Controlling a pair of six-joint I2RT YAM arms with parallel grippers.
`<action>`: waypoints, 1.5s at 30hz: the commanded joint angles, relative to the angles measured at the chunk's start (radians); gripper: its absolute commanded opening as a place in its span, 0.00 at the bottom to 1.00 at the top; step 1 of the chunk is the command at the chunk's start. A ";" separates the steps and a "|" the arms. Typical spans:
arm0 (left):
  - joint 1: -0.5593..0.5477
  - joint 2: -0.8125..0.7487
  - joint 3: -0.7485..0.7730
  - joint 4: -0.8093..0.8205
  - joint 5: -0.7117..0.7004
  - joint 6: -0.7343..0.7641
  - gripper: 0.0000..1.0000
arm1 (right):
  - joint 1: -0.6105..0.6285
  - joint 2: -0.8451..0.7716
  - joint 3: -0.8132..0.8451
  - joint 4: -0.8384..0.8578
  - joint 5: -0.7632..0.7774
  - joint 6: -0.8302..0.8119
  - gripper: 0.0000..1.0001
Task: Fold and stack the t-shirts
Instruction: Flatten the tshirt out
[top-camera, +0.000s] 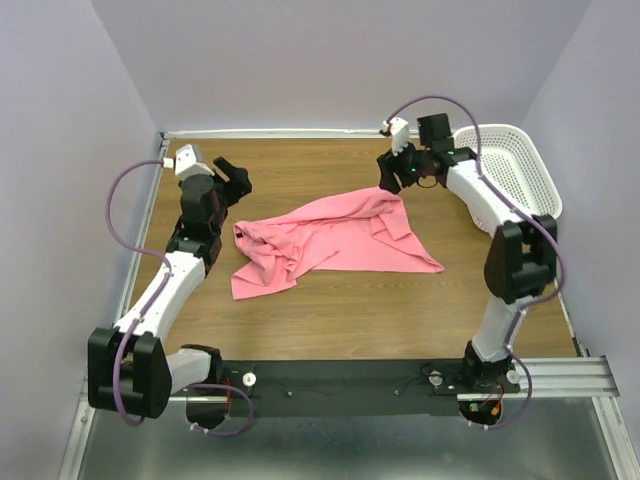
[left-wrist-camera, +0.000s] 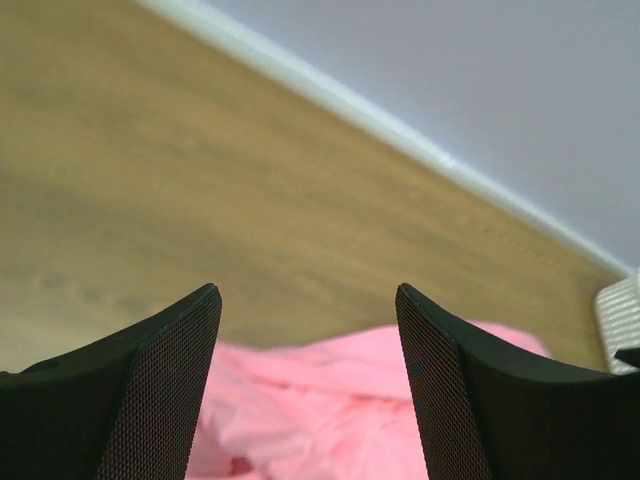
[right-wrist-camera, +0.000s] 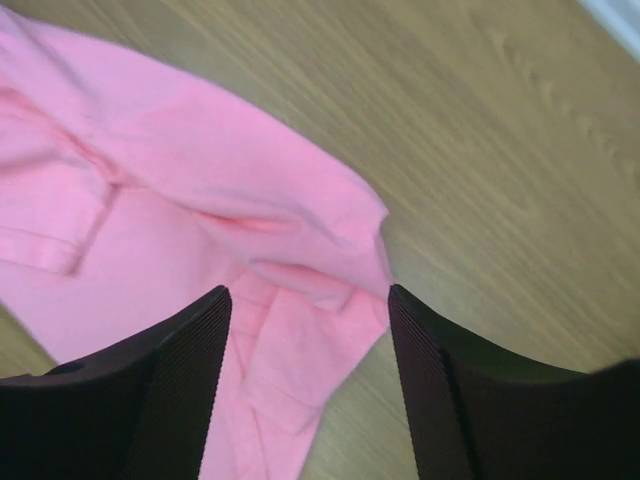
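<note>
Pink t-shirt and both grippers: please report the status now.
Left gripper open, empty. Right gripper open, empty, over salmon-pink cloth t-shirt. Shirt crumpled, unfolded, on wooden table. White perforated plastic basket far right, not blocking.

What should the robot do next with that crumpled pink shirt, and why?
Probably lower the right pincer onto the t-shirt edge beneath it and pinch: the shirt lies crumpled, and that pincer is open, empty, poised over the cloth.

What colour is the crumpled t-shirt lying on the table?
The t-shirt is plain salmon pink, no print; it shows best in the top external view.
</note>
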 joint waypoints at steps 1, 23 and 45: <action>0.007 -0.066 0.089 -0.048 0.062 0.143 0.79 | -0.017 -0.209 -0.154 0.019 -0.211 -0.021 0.73; -0.342 -0.183 -0.205 -0.164 0.247 0.039 0.74 | -0.014 -0.301 -0.456 -0.109 -0.338 -0.199 0.75; -0.476 -0.027 -0.321 -0.073 0.055 -0.064 0.59 | -0.014 -0.289 -0.468 -0.100 -0.329 -0.199 0.75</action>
